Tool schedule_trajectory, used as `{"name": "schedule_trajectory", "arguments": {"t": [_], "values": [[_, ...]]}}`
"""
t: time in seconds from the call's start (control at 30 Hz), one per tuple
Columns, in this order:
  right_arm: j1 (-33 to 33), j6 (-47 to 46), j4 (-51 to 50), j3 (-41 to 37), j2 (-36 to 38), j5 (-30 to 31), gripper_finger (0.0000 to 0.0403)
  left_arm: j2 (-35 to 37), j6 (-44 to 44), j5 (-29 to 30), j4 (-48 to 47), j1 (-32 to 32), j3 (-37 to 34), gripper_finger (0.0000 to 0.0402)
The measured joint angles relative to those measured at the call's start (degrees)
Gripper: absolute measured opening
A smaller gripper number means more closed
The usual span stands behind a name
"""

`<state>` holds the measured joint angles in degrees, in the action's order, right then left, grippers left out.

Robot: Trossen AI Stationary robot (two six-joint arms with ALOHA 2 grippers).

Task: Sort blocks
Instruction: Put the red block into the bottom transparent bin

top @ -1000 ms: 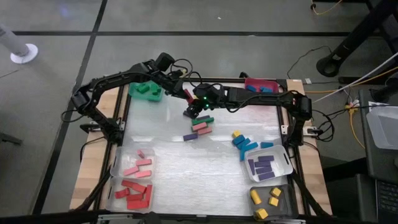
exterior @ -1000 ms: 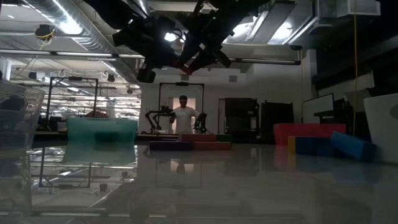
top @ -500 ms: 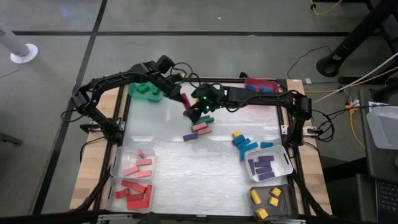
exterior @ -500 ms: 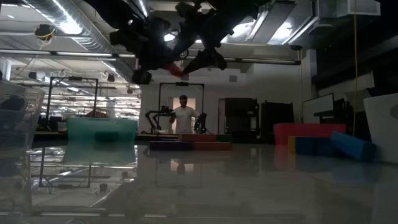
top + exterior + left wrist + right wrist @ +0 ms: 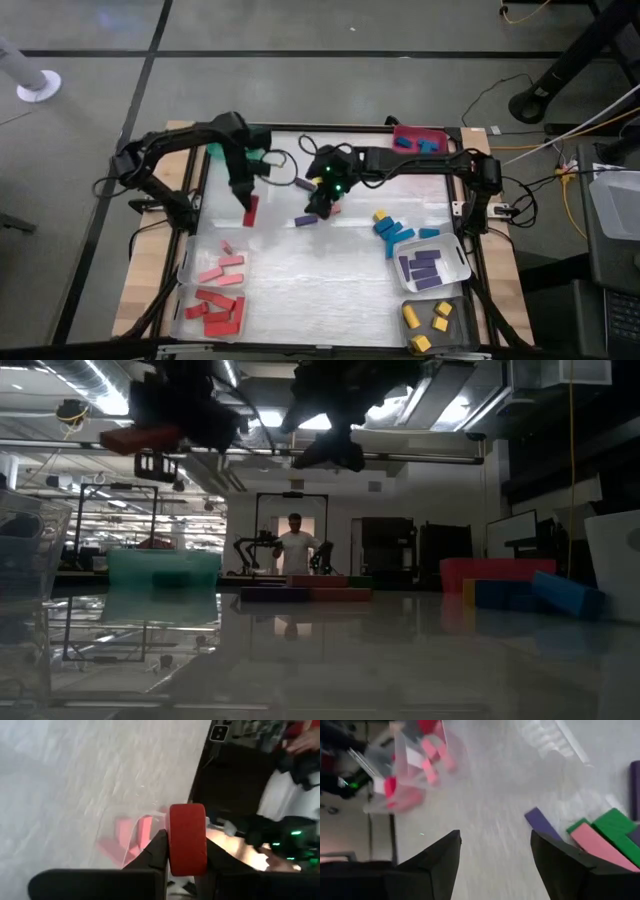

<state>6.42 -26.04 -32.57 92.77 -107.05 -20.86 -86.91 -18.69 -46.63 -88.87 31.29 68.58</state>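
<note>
From above, the left gripper [image 5: 249, 212] holds a red block [image 5: 250, 210], its jaws shut tight on it. It hangs over the tabletop [image 5: 300, 270], between the green bin [image 5: 215, 150] at the back and the two clear bins at the front left. The nearer one, the pink bin [image 5: 190, 268], holds pink blocks, and the red bin [image 5: 235, 328] holds red ones. The right gripper [image 5: 318, 205] is over the small pile [image 5: 322, 210] in the middle, with its jaws wide and nothing in them. Blue blocks [image 5: 392, 232] lie loose near the purple bin [image 5: 455, 268] and the yellow bin [image 5: 455, 318].

From the low view, the red block [image 5: 135, 437] is high in the air, well above the tabletop. The right gripper [image 5: 325, 450] is up high too. A person [image 5: 295, 548] stands far back in the room.

In the left wrist view, the red block [image 5: 187, 839] sits snug between the two fingers [image 5: 155, 855], and pink blocks [image 5: 142, 832] show below it.

In the right wrist view, the fingers [image 5: 437, 862] are far apart. A purple block [image 5: 542, 824], a pink block [image 5: 600, 847] and a green block [image 5: 615, 827] lie close ahead.

I think the step now is carrying the red block to its bin. Next, the left arm should go on past the pink bin to the red one and let go. The right arm looks ready to drop down and pick one block from the pile.
</note>
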Motion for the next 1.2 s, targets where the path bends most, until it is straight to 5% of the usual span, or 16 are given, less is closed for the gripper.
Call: {"name": "schedule_trajectory", "arguments": {"t": [0.5, 0.77, 1.2], "values": [[-4.23, 3.52, -6.76, -2.55, -0.13, 10.29, 0.0239, 7.01, 17.25, 0.74, 2.37, -33.33, -1.23, 0.0042], [-4.21, 16.94, -7.22, -2.52, -0.6, 22.78, 0.0239, 7.01, 31.18, 1.59, 15.85, -50.06, -1.23, 0.0043], [-4.16, 39.95, -6.52, -2.51, -9.46, 23.8, 0.0239, 6.97, 52.42, 15.39, 23.26, -61.89, -1.25, 0.0069]]}}
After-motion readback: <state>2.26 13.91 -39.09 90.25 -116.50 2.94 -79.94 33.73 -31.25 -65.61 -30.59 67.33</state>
